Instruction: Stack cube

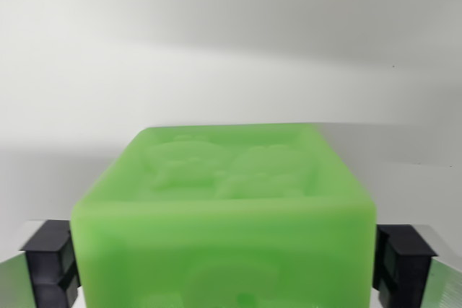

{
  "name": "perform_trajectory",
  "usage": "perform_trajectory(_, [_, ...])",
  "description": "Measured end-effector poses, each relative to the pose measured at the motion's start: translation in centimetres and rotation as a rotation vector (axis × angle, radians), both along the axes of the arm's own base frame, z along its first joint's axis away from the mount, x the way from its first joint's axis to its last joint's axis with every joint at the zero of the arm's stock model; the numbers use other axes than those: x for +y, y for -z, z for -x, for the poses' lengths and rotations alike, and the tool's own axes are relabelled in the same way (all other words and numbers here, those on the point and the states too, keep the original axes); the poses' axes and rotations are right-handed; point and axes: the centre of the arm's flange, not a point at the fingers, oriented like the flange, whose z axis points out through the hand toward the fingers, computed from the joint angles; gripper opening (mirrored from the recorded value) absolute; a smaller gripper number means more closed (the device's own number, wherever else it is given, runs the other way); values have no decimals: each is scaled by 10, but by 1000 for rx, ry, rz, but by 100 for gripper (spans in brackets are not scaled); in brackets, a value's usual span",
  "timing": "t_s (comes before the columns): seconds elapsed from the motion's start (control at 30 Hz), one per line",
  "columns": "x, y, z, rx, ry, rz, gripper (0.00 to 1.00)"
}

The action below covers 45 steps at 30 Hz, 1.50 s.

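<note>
A bright green cube (227, 214) with a raised relief pattern on its top face fills the lower middle of the wrist view, very close to the camera. My gripper (227, 265) straddles it: one black finger (50, 261) sits at the cube's left side and the other black finger (402, 261) at its right side. Both pads appear to press against the cube's sides, so the gripper is shut on the cube. No second cube is visible.
A plain white surface (231, 70) stretches behind and around the cube, with a soft shadow band across the upper part. Nothing else is in view.
</note>
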Motion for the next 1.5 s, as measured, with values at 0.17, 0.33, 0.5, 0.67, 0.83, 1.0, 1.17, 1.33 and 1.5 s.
perform_trajectory(0.17, [0, 0, 0, 0, 0, 0, 0])
perform_trajectory(0.33, [0, 0, 0, 0, 0, 0, 0])
perform_trajectory(0.5, [0, 0, 0, 0, 0, 0, 0])
perform_trajectory(0.67, [0, 0, 0, 0, 0, 0, 0])
perform_trajectory(0.83, [0, 0, 0, 0, 0, 0, 0])
perform_trajectory(1.0, [0, 0, 0, 0, 0, 0, 0])
perform_trajectory(1.17, [0, -2, 0, -1, 0, 0, 0])
perform_trajectory(1.33, [0, -6, -1, -3, 0, 0, 0])
perform_trajectory(1.5, [0, -12, -1, -4, -1, 1, 0])
